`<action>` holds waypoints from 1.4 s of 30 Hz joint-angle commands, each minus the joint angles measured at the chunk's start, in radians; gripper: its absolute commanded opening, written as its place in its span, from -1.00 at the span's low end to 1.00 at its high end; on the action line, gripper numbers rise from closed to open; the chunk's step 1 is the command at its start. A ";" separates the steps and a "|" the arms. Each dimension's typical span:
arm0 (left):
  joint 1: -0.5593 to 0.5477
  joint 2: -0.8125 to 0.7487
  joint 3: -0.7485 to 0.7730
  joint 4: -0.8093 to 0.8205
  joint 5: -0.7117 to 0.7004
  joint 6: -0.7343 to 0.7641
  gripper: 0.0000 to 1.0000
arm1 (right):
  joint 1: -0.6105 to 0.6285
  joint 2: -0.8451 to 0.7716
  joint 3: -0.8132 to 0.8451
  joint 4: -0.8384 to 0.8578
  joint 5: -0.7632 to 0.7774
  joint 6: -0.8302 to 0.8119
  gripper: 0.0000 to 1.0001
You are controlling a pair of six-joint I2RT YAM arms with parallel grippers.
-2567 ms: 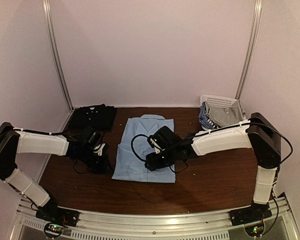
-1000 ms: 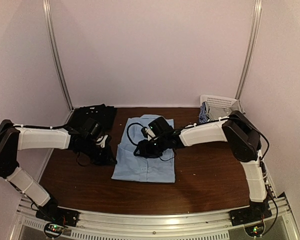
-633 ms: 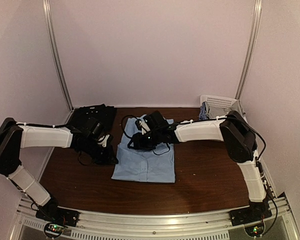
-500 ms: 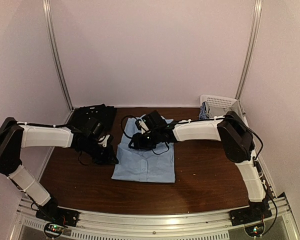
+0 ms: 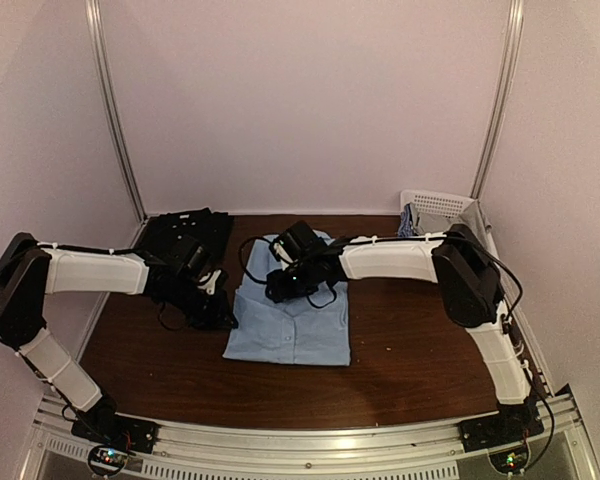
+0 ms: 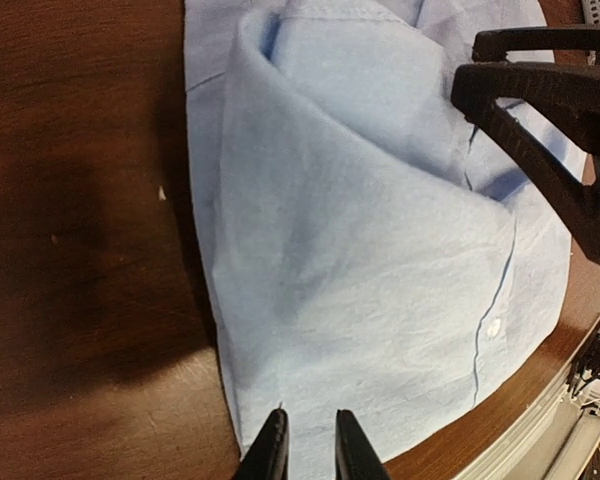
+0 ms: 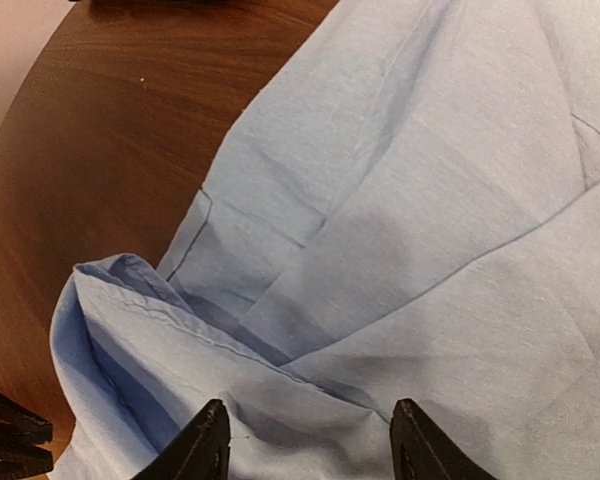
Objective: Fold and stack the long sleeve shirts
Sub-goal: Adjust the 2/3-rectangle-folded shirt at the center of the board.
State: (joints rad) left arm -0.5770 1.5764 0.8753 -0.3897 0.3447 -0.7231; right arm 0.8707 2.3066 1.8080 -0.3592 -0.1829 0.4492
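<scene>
Both reach inward, low over bench (image 5: pixel 410 345): right pincer (image 7: pixel 310 440) spread above light blue shirt (image 5: pixel 290 322), left pincer (image 6: pixel 308 445) nearly pressed together at its edge.

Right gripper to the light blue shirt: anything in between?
Nothing visible. The right gripper hangs open directly over the light blue shirt, toward its far end, and only the shirt's own cloth shows between its fingers.
</scene>
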 commanded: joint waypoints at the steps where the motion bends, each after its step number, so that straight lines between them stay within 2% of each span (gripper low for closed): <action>1: 0.004 0.011 0.023 0.022 0.015 0.016 -0.65 | 0.029 0.051 0.077 -0.049 0.018 -0.047 0.12; 5: 0.003 0.012 0.019 0.022 0.017 0.016 -0.66 | 0.035 0.069 0.105 -0.060 0.018 -0.046 0.04; 16: -0.001 0.009 0.005 0.023 0.019 0.013 -0.70 | 0.036 0.027 0.120 -0.089 0.133 -0.029 -0.72; 25: -0.018 0.012 -0.018 0.024 0.015 0.008 -0.71 | 0.036 -0.027 0.117 -0.090 0.216 -0.024 -0.97; 38: -0.028 0.006 -0.040 0.029 0.021 0.007 -0.71 | 0.033 -0.098 0.041 -0.063 0.225 -0.022 -1.00; 42: -0.034 -0.001 -0.042 0.029 0.022 0.005 -0.71 | 0.034 -0.118 0.002 -0.068 0.143 -0.017 -0.56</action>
State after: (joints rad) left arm -0.6006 1.5784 0.8440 -0.3882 0.3561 -0.7235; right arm 0.9073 2.2402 1.8618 -0.4263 0.0120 0.4217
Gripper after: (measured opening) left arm 0.144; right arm 0.127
